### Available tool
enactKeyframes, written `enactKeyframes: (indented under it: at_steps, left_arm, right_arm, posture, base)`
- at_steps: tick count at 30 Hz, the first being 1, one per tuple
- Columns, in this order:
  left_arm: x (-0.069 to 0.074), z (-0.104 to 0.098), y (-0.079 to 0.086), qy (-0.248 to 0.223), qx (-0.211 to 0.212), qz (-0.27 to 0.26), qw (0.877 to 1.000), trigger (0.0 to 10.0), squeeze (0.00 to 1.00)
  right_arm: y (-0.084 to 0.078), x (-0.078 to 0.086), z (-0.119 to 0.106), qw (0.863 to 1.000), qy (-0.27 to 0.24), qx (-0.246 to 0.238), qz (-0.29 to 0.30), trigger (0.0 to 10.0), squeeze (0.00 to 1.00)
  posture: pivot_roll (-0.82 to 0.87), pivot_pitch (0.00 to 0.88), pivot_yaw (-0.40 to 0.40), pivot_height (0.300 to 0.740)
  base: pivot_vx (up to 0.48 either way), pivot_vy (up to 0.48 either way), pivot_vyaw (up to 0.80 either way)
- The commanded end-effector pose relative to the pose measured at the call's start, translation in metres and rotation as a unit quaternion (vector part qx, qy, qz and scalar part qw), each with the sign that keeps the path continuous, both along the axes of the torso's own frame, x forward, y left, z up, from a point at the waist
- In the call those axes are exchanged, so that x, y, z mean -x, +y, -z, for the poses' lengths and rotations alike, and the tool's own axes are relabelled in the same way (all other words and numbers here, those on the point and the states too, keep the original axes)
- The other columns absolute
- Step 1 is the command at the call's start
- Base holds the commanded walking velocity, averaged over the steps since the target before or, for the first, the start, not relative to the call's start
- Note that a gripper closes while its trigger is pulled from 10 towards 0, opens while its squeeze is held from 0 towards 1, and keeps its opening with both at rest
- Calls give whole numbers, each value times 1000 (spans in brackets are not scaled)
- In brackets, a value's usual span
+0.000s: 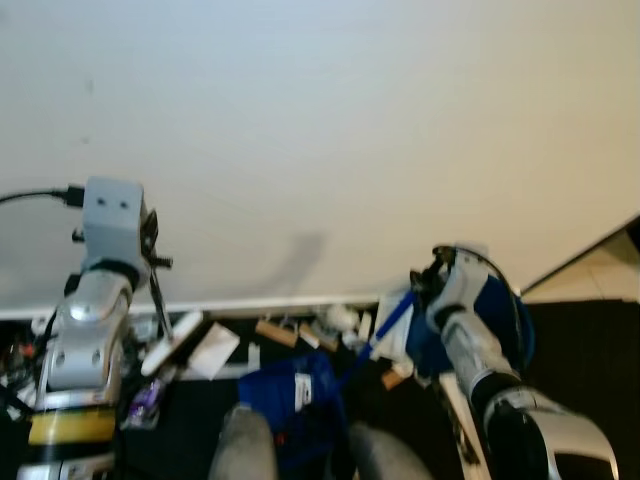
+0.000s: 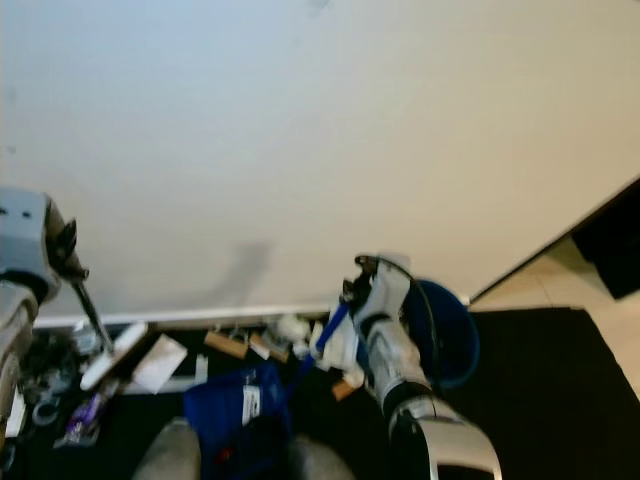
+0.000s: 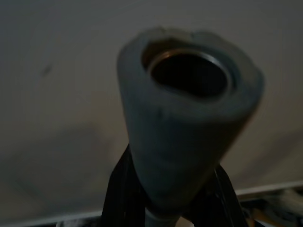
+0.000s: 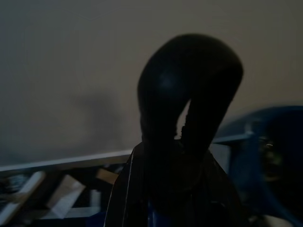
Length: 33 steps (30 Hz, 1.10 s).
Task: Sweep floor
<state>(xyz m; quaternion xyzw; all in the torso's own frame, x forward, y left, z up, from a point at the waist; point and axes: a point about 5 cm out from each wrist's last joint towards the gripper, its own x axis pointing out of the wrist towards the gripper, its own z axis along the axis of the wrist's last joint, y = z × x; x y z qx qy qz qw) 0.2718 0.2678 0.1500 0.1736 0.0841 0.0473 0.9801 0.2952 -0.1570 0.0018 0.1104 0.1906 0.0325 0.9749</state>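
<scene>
**Broom and dustpan held over litter at the wall**

The broom (image 1: 160, 310) is in the left gripper (image 1: 150, 262), its thin shaft running down toward 5 o'clock to a white head lying on the dark floor (image 2: 560, 370) at the skirting. In the left wrist view the grey handle end (image 3: 189, 132), hollow at its tip, stands between the two black fingers (image 3: 120, 189), which are clamped on it.

The right gripper (image 1: 425, 290) sits at about 4 o'clock in the left eye view, closed round a black looped grip (image 4: 189, 99); from it a blue shaft (image 1: 385, 325) slopes down toward 7 o'clock to a blue dustpan (image 1: 295, 395) on the floor. The pan carries a small white label, too blurred to read.

Along the white skirting (image 1: 270, 303) lie litter: white paper (image 1: 212, 350), brown wooden bits (image 1: 275, 332), a purple wrapper (image 1: 145, 400) at 8 o'clock. A blue bin (image 2: 450, 330) stands just behind the right arm. Above all is a plain pale wall (image 1: 320, 130); at 3 o'clock light tiles (image 1: 600, 275) meet the dark floor.
</scene>
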Motion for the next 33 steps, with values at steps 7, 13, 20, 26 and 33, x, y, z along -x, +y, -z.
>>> enactKeyframes:
  at_steps: [7, 13, 20, 26, 33]
  left_arm:
    - [1, -63, 20, 53, -109, 61, 991, 10000, 0]
    - [3, -76, 38, 42, -87, 40, 995, 10000, 0]
    - [13, -56, 50, 35, -48, -54, 997, 10000, 0]
    - [15, -54, 44, 27, -28, -59, 997, 10000, 0]
    - [18, -52, 50, 39, -38, -94, 994, 10000, 0]
  right_arm:
    - [-2, 2, 3, 1000, 10, -1, -3, 10000, 0]
    - [0, -1, 1, 1000, 13, -5, -12, 10000, 0]
    - [5, 1, 2, 1000, 12, -17, -23, 10000, 0]
    - [5, 1, 2, 999, 14, -18, -23, 10000, 0]
    - [8, -2, 0, 999, 17, -13, -44, 10000, 0]
  posture:
    - [243, 15, -194, 740]
    - [256, 5, -189, 740]
    - [257, 4, -182, 740]
    - [263, 2, -190, 740]
    - [267, 5, -196, 740]
  base:
    - [0, 0, 0]
    - [0, 0, 0]
    - [0, 0, -571]
    - [0, 0, -800]
    - [0, 0, -659]
